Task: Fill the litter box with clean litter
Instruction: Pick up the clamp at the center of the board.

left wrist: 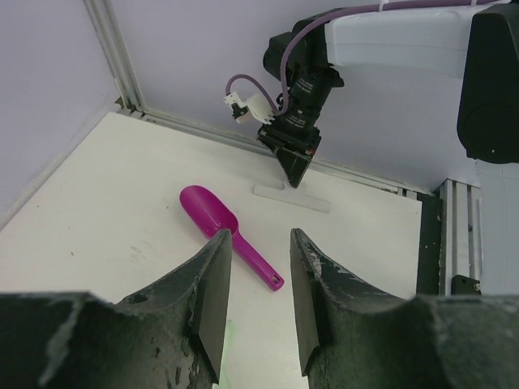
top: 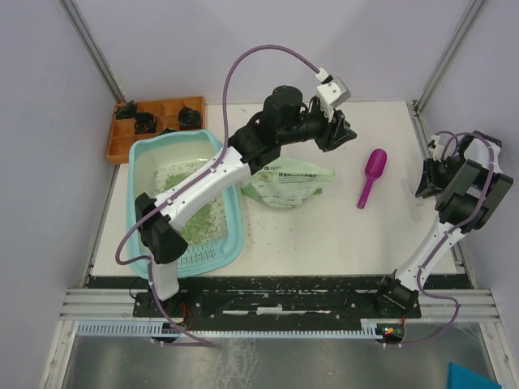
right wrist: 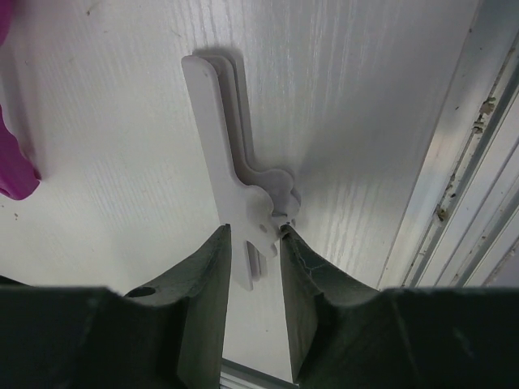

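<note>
Litter box (top: 172, 140): lt teal, perforated strip at near end.
Clean litter (top: 199, 220): green granules, speckled over box floor.
Bag (top: 289, 183): pale green w/ dk print.
Scoop (top: 372, 175): magenta.
Compartment tray (top: 120, 142): orange.
Blk parts (top: 146, 123): black, in tray.
Table (top: 324, 235): white, faint woodgrain.
Flat piece (right wrist: 231, 186): white.
Left arm (top: 212, 177): white links, blk joints, purple cable.
Right arm (top: 428, 251): same.

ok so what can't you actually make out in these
Litter box, top view: left arm hides how far the litter spreads.
Bag top, top view: under that arm.
Scoop, right wrist view: cut by left edge.
Right gripper, right wrist view: grip on white clip unclear.
</note>
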Robot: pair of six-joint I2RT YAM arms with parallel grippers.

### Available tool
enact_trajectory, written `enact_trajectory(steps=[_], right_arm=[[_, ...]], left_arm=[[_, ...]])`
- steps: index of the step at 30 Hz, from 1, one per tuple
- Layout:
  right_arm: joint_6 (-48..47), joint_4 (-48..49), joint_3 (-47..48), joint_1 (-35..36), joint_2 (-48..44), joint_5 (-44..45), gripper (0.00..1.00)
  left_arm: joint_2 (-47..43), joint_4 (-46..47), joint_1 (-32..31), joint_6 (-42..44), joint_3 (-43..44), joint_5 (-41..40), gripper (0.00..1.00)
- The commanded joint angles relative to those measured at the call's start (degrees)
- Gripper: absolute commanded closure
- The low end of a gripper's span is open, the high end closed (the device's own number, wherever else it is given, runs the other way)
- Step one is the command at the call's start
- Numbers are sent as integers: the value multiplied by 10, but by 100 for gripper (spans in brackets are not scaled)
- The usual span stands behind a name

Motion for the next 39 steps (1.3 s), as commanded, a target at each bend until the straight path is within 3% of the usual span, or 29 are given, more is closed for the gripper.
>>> enact_trajectory(steps=[1, 22, 25, 29, 35, 39], right_arm=[[-4, -3, 12, 2, 2, -9, 62], [3, 12, -14, 4, 19, -13, 64], [3, 11, -14, 3, 21, -21, 74], [10, 23, -26, 3, -3, -34, 97], [3, -28, -3, 3, -55, -71, 98], [4, -57, 19, 4, -122, -86, 98]], left_arm=[[-43, 4, 0, 0, -10, -23, 58], [-63, -20, -1, 0, -49, -33, 52], [-67, -23, 0, 4, -52, -39, 52], [-69, -25, -1, 5, -54, -40, 52], [-73, -20, -1, 4, -65, -46, 51], [-104, -17, 1, 6, -102, -76, 43]])
